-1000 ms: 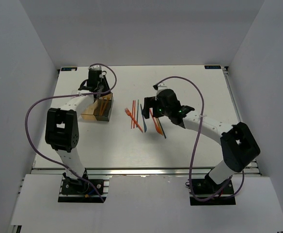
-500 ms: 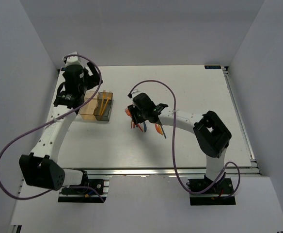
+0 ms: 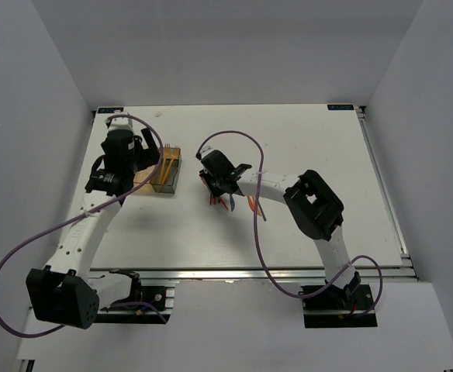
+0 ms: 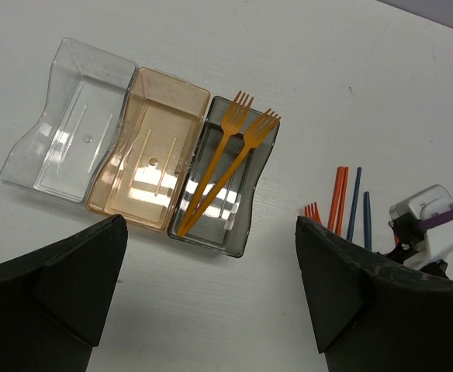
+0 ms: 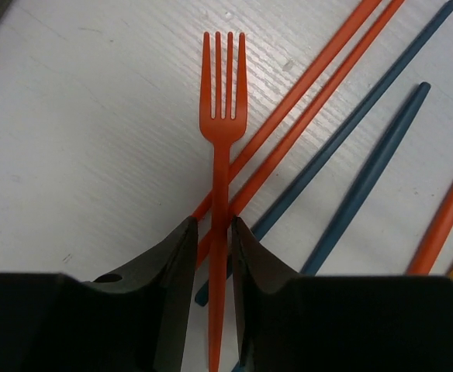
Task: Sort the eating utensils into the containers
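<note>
The right gripper [image 5: 213, 232] has been swung to the counter's centre, its narrowly parted jaws set astride the slim orange plastic fork [image 5: 221, 116], which is not yet clamped. The left gripper [image 4: 211, 287], jaws wide, has been withdrawn above the translucent joined bins [image 4: 211, 240] by the left edge. The next pick is judged ready.

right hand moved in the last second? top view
Yes. In the top view the right hand has shifted left, nearer the containers; it now straddles the red fork.

Top camera overlooks the table [image 3: 327, 155]; wrist cameras look down, right closest, sharing utensils [image 5: 220, 155].
</note>
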You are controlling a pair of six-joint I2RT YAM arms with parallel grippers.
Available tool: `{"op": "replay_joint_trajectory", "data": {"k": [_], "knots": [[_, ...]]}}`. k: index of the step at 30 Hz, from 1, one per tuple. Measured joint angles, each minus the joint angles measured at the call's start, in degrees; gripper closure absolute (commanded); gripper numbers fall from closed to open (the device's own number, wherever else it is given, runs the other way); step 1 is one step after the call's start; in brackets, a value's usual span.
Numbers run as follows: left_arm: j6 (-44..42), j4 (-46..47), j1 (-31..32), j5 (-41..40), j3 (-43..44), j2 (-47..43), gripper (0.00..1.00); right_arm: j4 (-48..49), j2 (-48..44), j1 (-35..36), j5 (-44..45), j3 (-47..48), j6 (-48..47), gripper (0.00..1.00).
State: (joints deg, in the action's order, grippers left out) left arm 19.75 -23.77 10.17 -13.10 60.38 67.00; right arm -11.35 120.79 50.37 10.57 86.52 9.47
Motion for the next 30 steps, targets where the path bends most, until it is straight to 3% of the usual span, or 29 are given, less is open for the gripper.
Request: {"op": "replay_joint_trajectory", "data": {"k": [1, 6, 9, 15, 20, 25, 30], "knots": [[-0.2, 0.0, 0.0, 0.0, -0.3, -0.2, 0.02, -0.2, 0.5, 0.0, 0.2, 0.3, -0.1, 0.76], [-0.6, 0.0, -0.1, 0.5, -1.1, -0.8, 0.02, -0.6, 1.5, 0.0, 0.9, 0.4, -0.4, 0.84], [-0.7, 0.0, -0.1, 1.0, -1.1, -0.8, 0.02, -0.5, 1.5, 0.0, 1.3, 0.4, -0.5, 0.99], [-0.6, 0.3, -0.1, 3.0, -1.4, -0.8, 0.02, -0.5, 1.2, 0.0, 1.8, 0.3, 0.2, 1.0], [2.9, 3.8, -0.3, 10.7, -4.4, -1.0, 0.02, -1.0, -2.7, 0.0, 3.3, -2.1, 2.0, 1.0], [12.0, 13.8, -0.2, 20.9, -10.7, -1.6, 0.02, -0.3, -12.3, 0.0, 4.1, -6.7, 4.6, 1.0], [24.9, 29.6, 0.7, 29.1, -16.0, 0.9, 0.02, 3.4, -21.0, 0.3, 3.0, -10.8, 6.2, 1.0]]}}
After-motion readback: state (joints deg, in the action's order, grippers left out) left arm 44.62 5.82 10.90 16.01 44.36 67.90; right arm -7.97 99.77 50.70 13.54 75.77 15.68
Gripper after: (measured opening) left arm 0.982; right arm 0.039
